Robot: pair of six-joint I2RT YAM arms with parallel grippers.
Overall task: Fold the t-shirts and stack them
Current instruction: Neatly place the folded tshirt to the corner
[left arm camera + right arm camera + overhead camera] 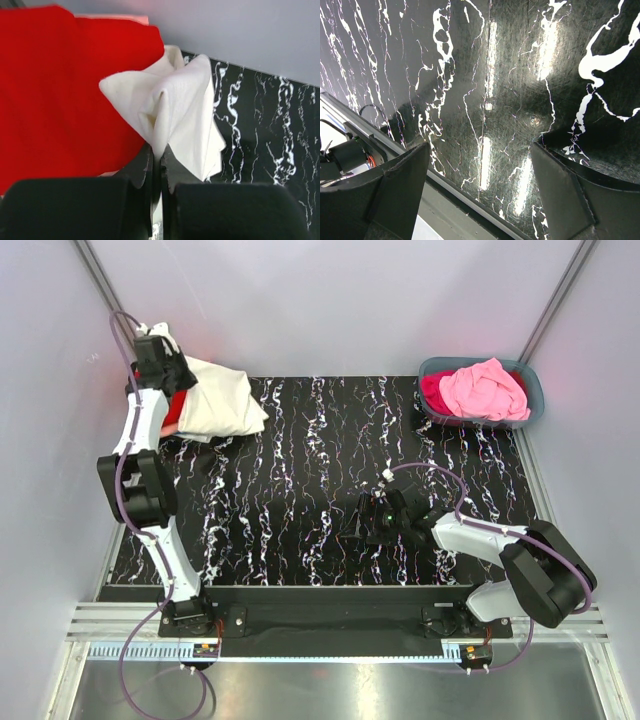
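Observation:
A folded cream t-shirt (222, 400) lies at the far left corner on top of a red t-shirt (175, 416). My left gripper (178, 368) is shut on a bunched corner of the cream t-shirt (172, 110) over the red t-shirt (55, 90). Pink (485, 387) and magenta (436, 391) t-shirts lie in the tub at the far right. My right gripper (358, 521) is open and empty, low over the bare table near the front; in the right wrist view its fingers (395, 185) stand wide apart.
The grey-blue plastic tub (532, 400) stands at the far right corner. The black marbled table (300, 490) has a metal rail (445, 200) along its front edge. Grey walls close the sides and back.

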